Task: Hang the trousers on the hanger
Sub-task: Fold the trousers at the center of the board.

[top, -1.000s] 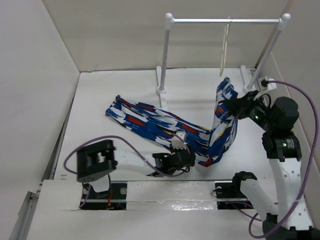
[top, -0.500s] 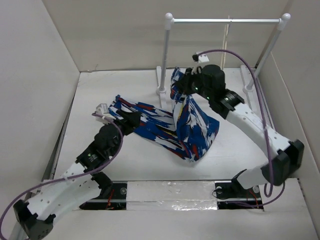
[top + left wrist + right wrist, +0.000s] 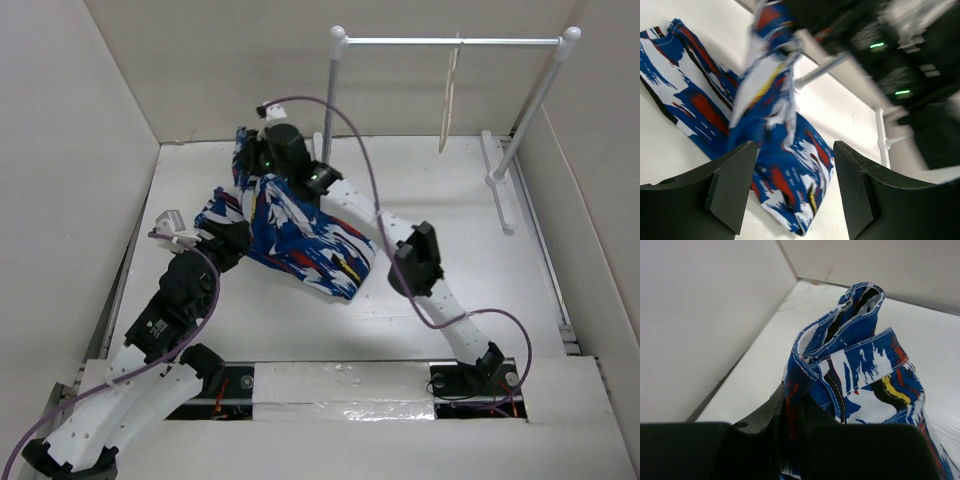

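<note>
From above, the trousers (image 3: 305, 235) lie bunched on the counter (image 3: 480, 220) just left of the middle. One end is lifted by the right claw (image 3: 255, 160), whose arm reaches right across. The hanger (image 3: 450, 100) hangs from the white rack (image 3: 400, 42) at the far right, well apart from the cloth. The left claw (image 3: 228, 240) sits at the heap's left edge.

In the left wrist view the left claw (image 3: 795, 200) stands apart and holds nothing. The trousers (image 3: 785, 170) lie just ahead, with the raised fold blurred.

In the right wrist view the right claw (image 3: 795, 405) is clamped on a thick seamed edge of the trousers (image 3: 860, 360).

The step looks like folding the garment over before hanging it. To do that well, the left claw should close on a single edge rather than the heap, and the right grip should hold firm so the lifted end can be laid over the left end before the cloth travels to the hanger.
</note>
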